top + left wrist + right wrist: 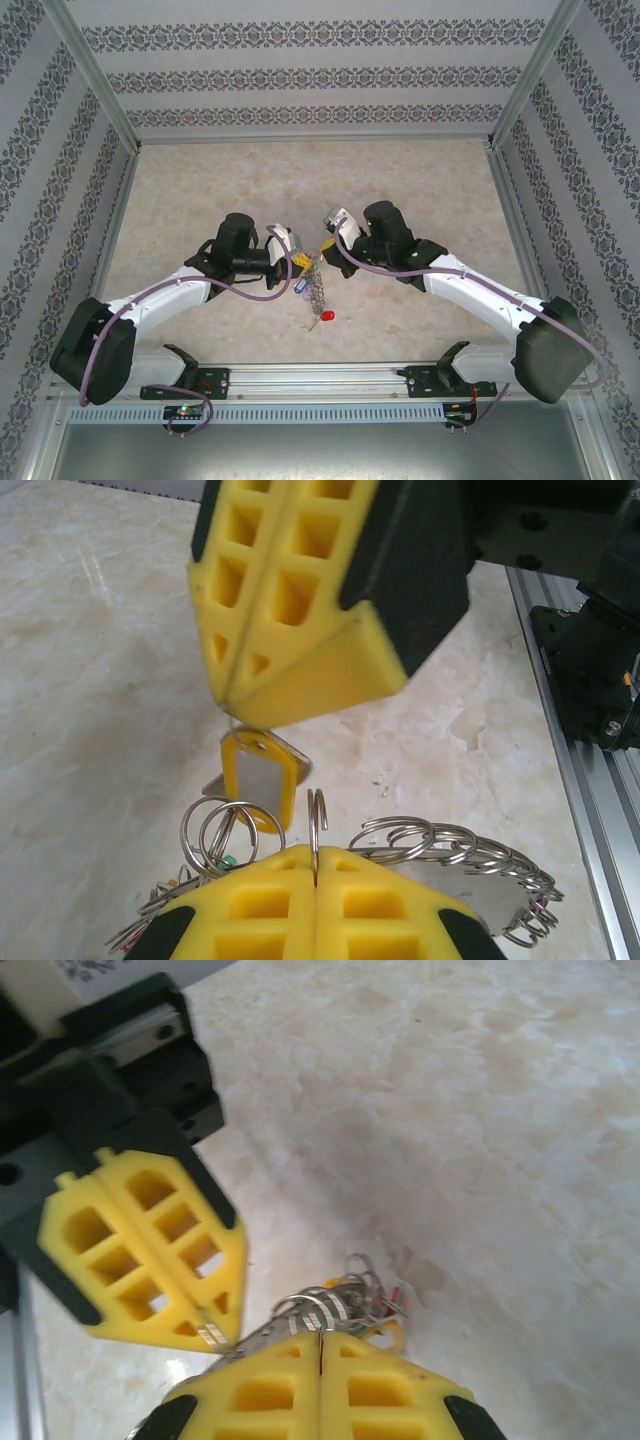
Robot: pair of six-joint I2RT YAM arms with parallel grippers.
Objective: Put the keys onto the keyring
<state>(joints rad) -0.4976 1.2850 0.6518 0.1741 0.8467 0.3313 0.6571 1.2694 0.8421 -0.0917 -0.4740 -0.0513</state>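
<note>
Nearest my bases, a red-tagged key [325,316] is at the cluster's tip; whether it is loose I cannot tell. My left end effector [316,865] is pinched shut on the keyring [317,820], presenting its wire edge-up. Just beyond, my right end effector [235,695] is clamped on the yellow-tagged key [258,780], dangling it beside the ring for threading. The ring, the only holder here, already carries many small metal rings.

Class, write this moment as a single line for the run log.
left gripper: shut on keyring | right gripper: shut on yellow-tagged key, just above keyring | red-tagged key: at cluster's tip, loose or not unclear
</note>
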